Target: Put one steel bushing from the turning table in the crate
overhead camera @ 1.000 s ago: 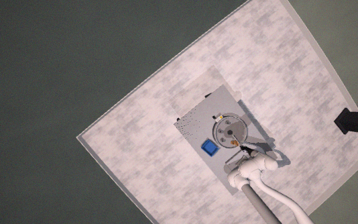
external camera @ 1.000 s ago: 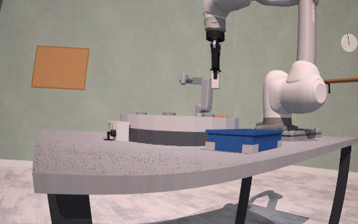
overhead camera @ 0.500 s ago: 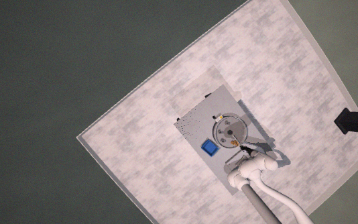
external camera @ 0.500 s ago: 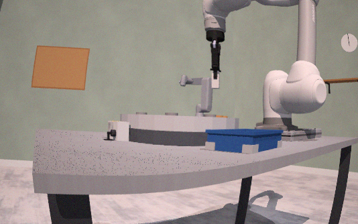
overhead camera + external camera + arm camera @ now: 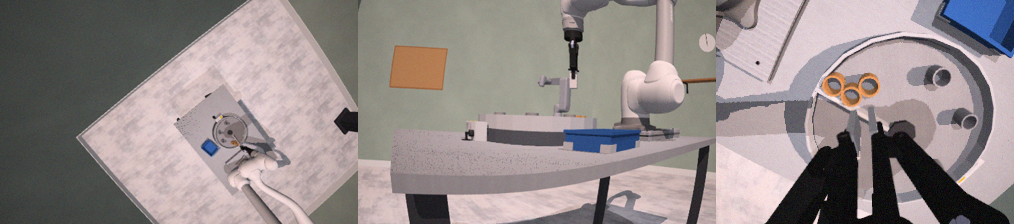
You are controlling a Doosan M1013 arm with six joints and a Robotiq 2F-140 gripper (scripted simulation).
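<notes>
The turning table [image 5: 239, 125] [image 5: 519, 121] [image 5: 891, 55] carries upright steel bushings; two show clearly in the wrist view, one steel bushing [image 5: 939, 76] nearer the crate and another steel bushing [image 5: 965, 120] beyond it. Three orange rings, one an orange ring [image 5: 851, 95], stand close together near a pale bar. The blue crate [image 5: 205, 144] [image 5: 589, 142] [image 5: 976, 22] sits beside the turning table; no bushing shows in it. My gripper [image 5: 241, 146] [image 5: 573, 86] [image 5: 864, 117] is nearly closed, with a narrow empty gap between its tips. It hangs above the turning table, near the orange rings.
A pale bar [image 5: 838, 103] reaches from the rim of the turning table towards its dark hub [image 5: 902, 131]. A small white box [image 5: 218, 118] [image 5: 479, 131] stands against the turning table. A grey jointed shape [image 5: 564, 95] shows behind it. Pale blocks [image 5: 608, 148] edge the crate.
</notes>
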